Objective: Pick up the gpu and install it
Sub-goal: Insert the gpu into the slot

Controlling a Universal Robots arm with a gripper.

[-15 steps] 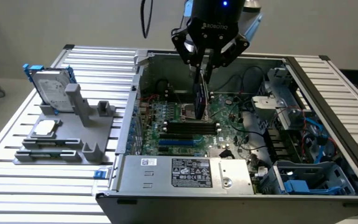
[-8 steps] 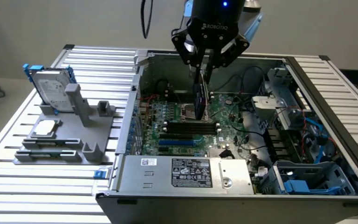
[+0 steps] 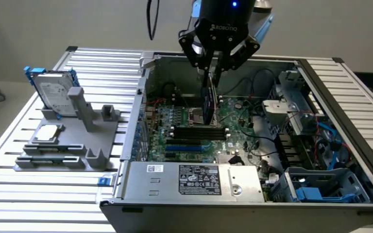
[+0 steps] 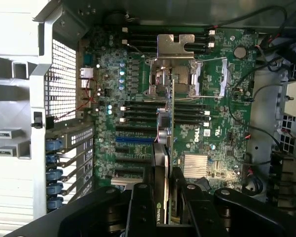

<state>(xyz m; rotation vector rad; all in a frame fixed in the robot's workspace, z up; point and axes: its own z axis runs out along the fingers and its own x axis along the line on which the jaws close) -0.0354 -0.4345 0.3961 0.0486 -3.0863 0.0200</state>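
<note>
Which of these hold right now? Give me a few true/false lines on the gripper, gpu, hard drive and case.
1. The gripper holds the gpu on edge above the motherboard. True.
2. The gpu is seated in a motherboard slot. False: it hangs in the gripper over the board, near the processor socket, not plugged in.
3. The hard drive lies inside the case. False: it stands in the grey fixture outside the case, on the exterior view's left.
4. The case is open and the motherboard is exposed. True.
</note>
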